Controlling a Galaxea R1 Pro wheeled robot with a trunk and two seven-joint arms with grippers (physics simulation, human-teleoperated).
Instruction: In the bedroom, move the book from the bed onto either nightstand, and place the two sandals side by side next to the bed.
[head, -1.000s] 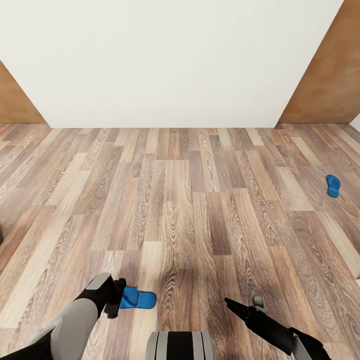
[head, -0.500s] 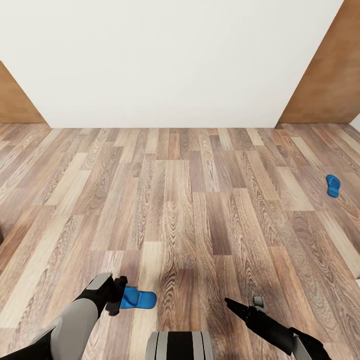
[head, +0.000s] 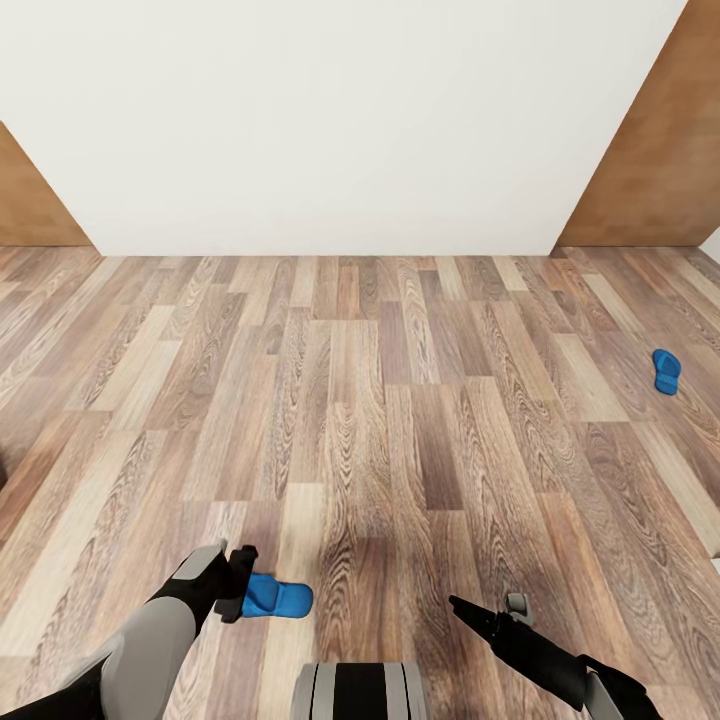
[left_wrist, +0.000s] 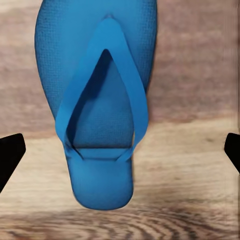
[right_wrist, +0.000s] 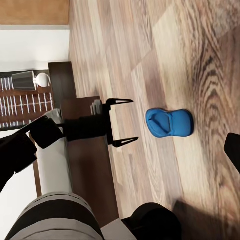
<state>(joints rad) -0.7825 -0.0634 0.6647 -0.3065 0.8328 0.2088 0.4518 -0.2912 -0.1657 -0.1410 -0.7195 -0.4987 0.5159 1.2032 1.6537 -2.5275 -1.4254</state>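
Left gripper (head: 243, 580): fingers spread wide, empty, poised over near sandal (head: 276, 598), which lies flat on the floor (head: 400, 400) at lower left of frame, between the fingertips, untouched. Right gripper (head: 487, 608): lower right, state unclear. Second sandal (head: 666, 370): far right, well apart.

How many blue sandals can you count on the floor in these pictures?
2. One sandal lies on the floor just ahead of the open left gripper; the other sandal lies far off toward the robot's right, near the wall.

Two sandals (head: 277, 597) (head: 666, 370), apparently two doors (head: 655, 150) (head: 30, 195)
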